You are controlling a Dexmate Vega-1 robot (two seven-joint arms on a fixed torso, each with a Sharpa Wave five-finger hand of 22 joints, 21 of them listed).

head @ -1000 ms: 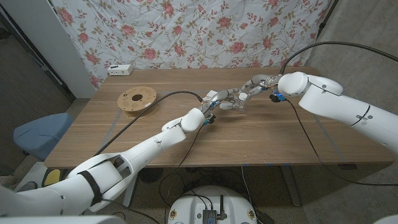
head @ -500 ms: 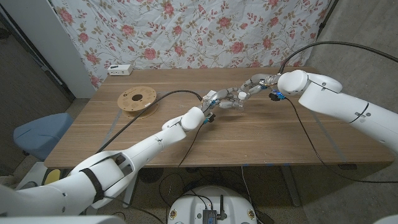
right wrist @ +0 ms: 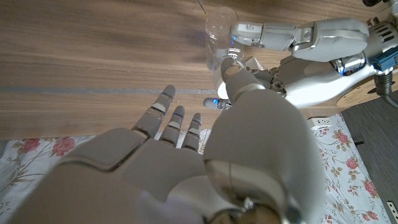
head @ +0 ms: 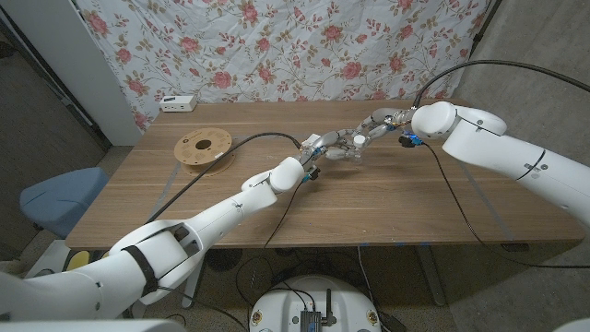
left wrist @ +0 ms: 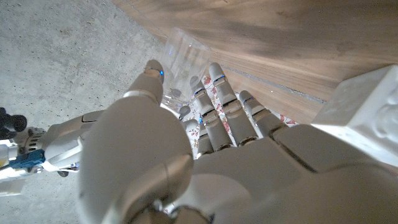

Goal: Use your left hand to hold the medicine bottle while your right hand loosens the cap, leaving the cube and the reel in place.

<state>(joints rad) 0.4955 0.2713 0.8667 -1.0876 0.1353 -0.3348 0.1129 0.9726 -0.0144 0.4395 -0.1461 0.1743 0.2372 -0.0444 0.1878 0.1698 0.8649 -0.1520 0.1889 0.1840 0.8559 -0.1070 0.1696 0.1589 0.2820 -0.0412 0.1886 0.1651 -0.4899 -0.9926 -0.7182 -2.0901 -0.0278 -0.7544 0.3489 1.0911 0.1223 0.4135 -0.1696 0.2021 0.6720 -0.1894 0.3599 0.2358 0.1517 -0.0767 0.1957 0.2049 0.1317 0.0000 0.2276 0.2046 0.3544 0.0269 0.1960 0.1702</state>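
At mid-surface (head: 387, 198), little has changed over the last second: the left robot hand (head: 318, 148) still grips the clear medicine bottle (right wrist: 219, 46), and the right robot hand (head: 369, 129) stays at its cap (head: 357, 140), apparently mid-twist; reel (head: 204, 148) untouched.

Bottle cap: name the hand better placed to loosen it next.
Right. The left hand already grips the clear medicine bottle, while the right hand sits at its white cap.

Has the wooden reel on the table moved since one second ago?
No. The reel lies in the same place on the table, equally far from the white box behind it.
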